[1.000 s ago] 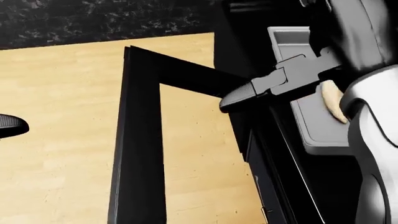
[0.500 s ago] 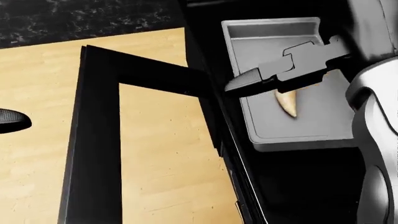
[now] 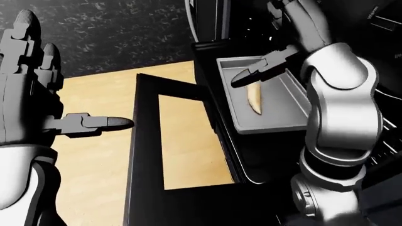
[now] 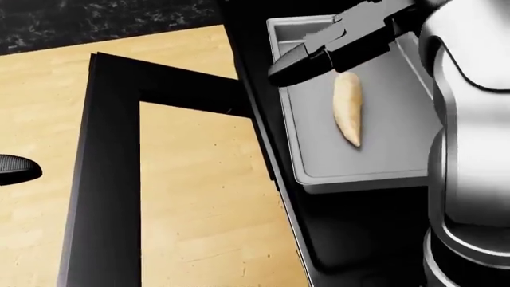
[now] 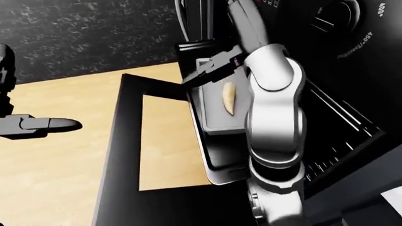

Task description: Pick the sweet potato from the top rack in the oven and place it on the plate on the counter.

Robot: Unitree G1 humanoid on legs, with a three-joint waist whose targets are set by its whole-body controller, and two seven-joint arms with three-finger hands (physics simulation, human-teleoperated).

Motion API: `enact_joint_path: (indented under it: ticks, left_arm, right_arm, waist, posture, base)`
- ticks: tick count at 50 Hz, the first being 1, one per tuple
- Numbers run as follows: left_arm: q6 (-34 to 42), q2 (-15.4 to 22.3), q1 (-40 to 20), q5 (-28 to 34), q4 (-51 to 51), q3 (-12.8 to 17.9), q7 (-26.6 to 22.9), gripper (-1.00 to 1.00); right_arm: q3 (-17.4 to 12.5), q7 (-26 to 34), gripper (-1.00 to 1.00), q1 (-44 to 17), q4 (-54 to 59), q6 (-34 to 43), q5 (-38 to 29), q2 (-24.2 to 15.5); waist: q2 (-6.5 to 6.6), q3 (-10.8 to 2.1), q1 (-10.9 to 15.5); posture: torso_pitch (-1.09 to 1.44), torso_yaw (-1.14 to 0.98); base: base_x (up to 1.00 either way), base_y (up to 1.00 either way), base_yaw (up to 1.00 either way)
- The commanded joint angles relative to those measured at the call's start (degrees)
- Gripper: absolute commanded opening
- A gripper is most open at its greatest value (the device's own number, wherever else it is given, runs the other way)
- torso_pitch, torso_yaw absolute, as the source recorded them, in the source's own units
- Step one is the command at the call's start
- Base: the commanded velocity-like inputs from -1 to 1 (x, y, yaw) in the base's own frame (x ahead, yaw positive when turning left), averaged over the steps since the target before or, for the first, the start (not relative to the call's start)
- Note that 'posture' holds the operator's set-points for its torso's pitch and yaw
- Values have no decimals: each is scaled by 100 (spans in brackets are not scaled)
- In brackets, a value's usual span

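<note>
The sweet potato [image 4: 348, 107] lies loose in the grey tray [image 4: 318, 161] inside the oven. The right hand [image 4: 318, 51] hovers spread, seemingly clear. It is probably firm, light and tapered; grip its thicker middle.

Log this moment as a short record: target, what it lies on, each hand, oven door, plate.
target: sweet potato, lying free, not held
support: grey tray inside the oven
right hand: open, fingers over the tray by the potato's top end
left hand: open, at the left-eye view's left, holding nothing
oven door: open, hanging down
plate: not visible
</note>
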Motion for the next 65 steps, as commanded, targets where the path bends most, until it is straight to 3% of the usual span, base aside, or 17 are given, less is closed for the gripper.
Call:
enact_joint_path:
  ticks: [1,11,18,22,23,24,25,29,32,33,34,35,39,41,43,51,65]
  left_arm:
    - [-199,95,-129,23,-106,69,24,100]
    - [-197,127,-199,-38,-57,50,71,100]
    - [-8,174,-267,-115,-196,94,105,100]
    - [-88,167,-186,-151,-191,151,90,100]
    - [-26,179,-216,-171,-227,154,97,100]
    - [-69,172,-194,-164,-199,148,106,100]
    - [-174,147,-119,-148,-155,137,97,100]
    - [-341,108,-7,-157,-100,179,73,100]
    - [-422,95,27,-118,-62,131,84,100]
    - [-449,71,32,-125,-42,143,85,100]
    - [-516,69,68,-100,-12,126,78,100]
    - [-533,58,71,-95,7,120,77,100]
    - [-563,43,81,-76,28,119,74,100]
    - [-529,39,82,-83,-9,133,72,100]
    - [-510,45,97,-75,-39,143,71,100]
    - [-524,38,122,-98,-42,194,63,100]
    - [-321,155,-30,-243,-75,247,141,100]
  right_arm:
    - [-33,205,100,-425,40,-79,-276,5]
    - [42,1080,100,-1502,1726,-315,-1093,-74]
    - [82,1733,100,-1968,3563,-1723,-1426,-181]
    - [-38,1641,100,-2260,4764,-2811,-1616,-260]
    - [15,1920,100,-2305,5060,-3364,-1527,-318]
    - [46,1533,100,-2437,5612,-3971,-1760,-468]
    - [-45,1637,100,-2557,5942,-4128,-1714,-436]
    - [228,1849,100,-2822,6939,-5786,-2398,-753]
    - [201,2094,100,-3013,7493,-7058,-2590,-798]
    - [215,2056,100,-3050,7624,-7097,-2813,-805]
    - [321,1986,100,-3078,7796,-7745,-3022,-896]
    - [240,1857,100,-3167,7997,-7691,-3159,-857]
    - [243,1768,100,-3312,8430,-8847,-3549,-938]
    - [153,2036,100,-3268,8488,-9227,-3496,-906]
    - [312,1878,100,-3242,8579,-9517,-3902,-1004]
    - [182,1703,100,-3258,8884,-9679,-4379,-978]
    - [268,1715,100,-3003,9005,-9807,-5104,-1020]
  waist:
    - [8,-148,6]
    - [34,-145,-13]
    - [65,-162,-46]
    - [90,-153,-75]
    - [97,-156,-79]
    - [103,-154,-84]
    - [111,-150,-87]
    - [121,-145,-94]
    - [129,-138,-112]
    - [133,-128,-117]
    - [134,-124,-121]
    - [135,-116,-129]
    - [135,-113,-137]
    - [127,-109,-140]
    - [116,-98,-142]
    - [82,-94,-118]
    - [69,-102,-84]
  posture:
    - [0,0]
    - [0,0]
    - [0,0]
    - [0,0]
    - [0,0]
    - [0,0]
    - [0,0]
    - [0,0]
    - [0,0]
    - [0,0]
    - [0,0]
    - [0,0]
    - [0,0]
    - [0,0]
    - [0,0]
    - [0,0]
    - [0,0]
  base:
    - [0,0,0]
    - [0,0,0]
    - [0,0,0]
    - [0,0,0]
    - [0,0,0]
    - [0,0,0]
    - [0,0,0]
    - [0,0,0]
    - [0,0,0]
    - [0,0,0]
    - [0,0,0]
    - [0,0,0]
    - [0,0,0]
    - [0,0,0]
    - [0,0,0]
    - [0,0,0]
    - [0,0,0]
